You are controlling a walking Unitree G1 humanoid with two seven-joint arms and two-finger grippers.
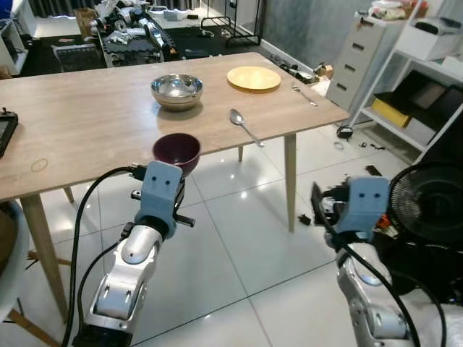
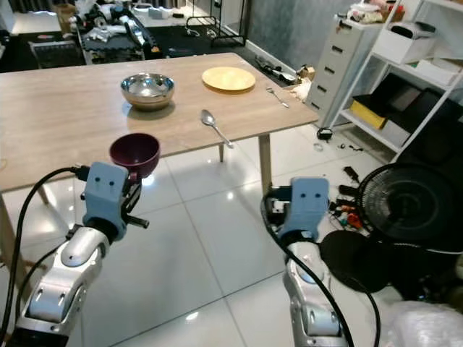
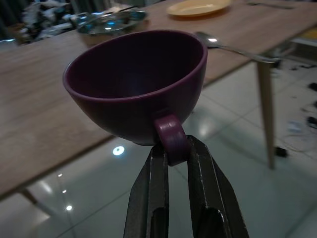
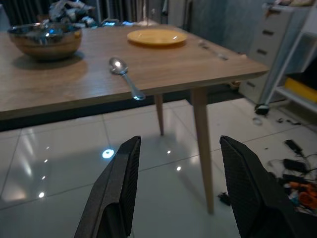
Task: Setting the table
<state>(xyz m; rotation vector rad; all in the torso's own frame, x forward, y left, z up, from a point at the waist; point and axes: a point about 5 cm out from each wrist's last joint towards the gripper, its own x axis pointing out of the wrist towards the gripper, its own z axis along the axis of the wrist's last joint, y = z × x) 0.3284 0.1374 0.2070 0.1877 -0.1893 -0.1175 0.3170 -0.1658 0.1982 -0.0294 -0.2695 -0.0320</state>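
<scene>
A dark purple cup [image 1: 176,151] hangs just off the near edge of the wooden table [image 1: 87,123], held by its handle [image 3: 171,139] in my left gripper [image 3: 173,153], which is shut on it. On the table stand a steel bowl [image 1: 176,90] and a yellow plate [image 1: 254,78], with a large spoon [image 1: 244,124] near the front edge and a fork [image 1: 304,93] by the right corner. My right gripper [image 4: 178,193] is open and empty, low over the floor in front of the table's right leg [image 1: 290,181].
A black fan [image 1: 427,206] and cables sit on the tiled floor at my right. White drawers [image 1: 358,54] and a shelf unit [image 1: 419,79] stand beyond the table's right end. A black device [image 1: 6,130] lies at the table's left edge. Clutter fills the far floor.
</scene>
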